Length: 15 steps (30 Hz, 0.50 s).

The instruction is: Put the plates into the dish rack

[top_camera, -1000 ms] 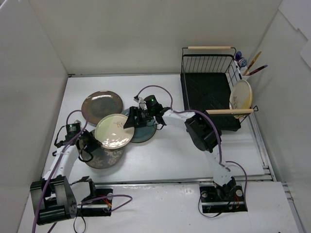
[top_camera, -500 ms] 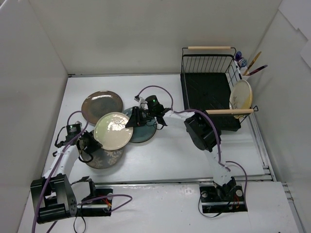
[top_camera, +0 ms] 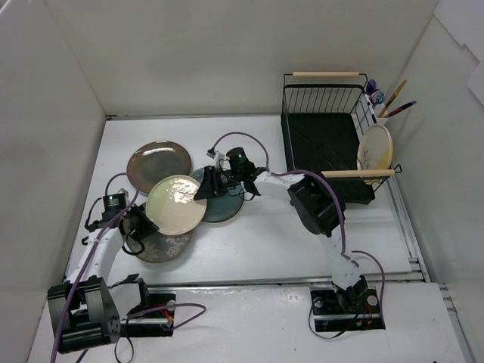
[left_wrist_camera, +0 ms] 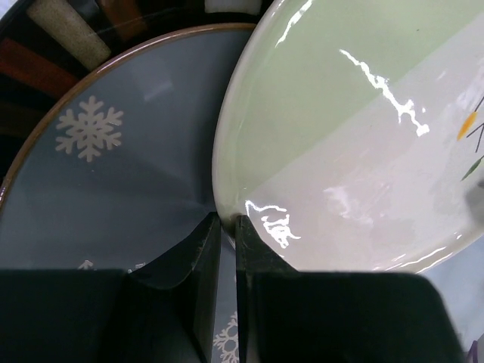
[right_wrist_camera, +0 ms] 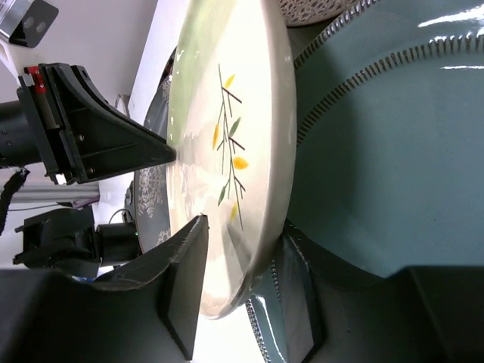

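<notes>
One plate (right_wrist_camera: 227, 91), possibly clasped, inside right gripper (right_wrist_camera: 246, 231)

We see the dish rack (top_camera: 321, 144), black wire on a black tray with two pale wooden handles, at about 2 o'clock on the table. One cream plate (top_camera: 374, 149) with a twig motif stands on edge at its 4 o'clock corner. The other plates cluster around 9 o'clock. The pale green plate (top_camera: 176, 204), glossy with a small leaf sprig, sits tilted and raised above its neighbours. It overlaps the teal plate (top_camera: 227, 206) at its 3 o'clock and the dark grey snowflake plate (top_camera: 160, 248) at its 7 o'clock. The brown-bronze plate (top_camera: 158, 165) lies flat at its 11 o'clock.
</notes>
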{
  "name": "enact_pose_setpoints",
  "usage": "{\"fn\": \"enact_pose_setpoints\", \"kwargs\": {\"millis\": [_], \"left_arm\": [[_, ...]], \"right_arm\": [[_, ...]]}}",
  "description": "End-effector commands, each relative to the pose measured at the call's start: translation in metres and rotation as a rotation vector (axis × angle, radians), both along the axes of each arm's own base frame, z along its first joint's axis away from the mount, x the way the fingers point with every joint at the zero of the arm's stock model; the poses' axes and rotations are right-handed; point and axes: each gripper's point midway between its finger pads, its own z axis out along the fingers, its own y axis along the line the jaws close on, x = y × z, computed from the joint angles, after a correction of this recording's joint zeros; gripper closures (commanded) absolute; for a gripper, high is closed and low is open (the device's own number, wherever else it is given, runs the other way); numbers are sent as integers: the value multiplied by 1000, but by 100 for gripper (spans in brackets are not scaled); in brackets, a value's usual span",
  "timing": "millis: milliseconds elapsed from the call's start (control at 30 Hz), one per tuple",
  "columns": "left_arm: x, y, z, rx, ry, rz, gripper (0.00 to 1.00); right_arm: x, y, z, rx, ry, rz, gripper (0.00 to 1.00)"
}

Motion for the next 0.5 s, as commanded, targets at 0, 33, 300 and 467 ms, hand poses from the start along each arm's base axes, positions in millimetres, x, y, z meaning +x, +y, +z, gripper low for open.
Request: {"fn": "enact_pose_setpoints", "kwargs": {"millis": [0, 33, 300, 467], "left_arm": [[34, -16, 42, -29, -212, -97, 100], [33, -19, 42, -31, -215, -109, 100], [36, -29, 44, -42, -234, -152, 100], [37, -33, 46, -36, -237, -165, 100]], "right_arm": [[-34, 28, 88, 200, -147, 180, 63], [-35, 28, 87, 199, -146, 182, 63], [-43, 40, 94, 224, -142, 222, 68], [-44, 43, 99, 231, -144, 224, 84]]}}
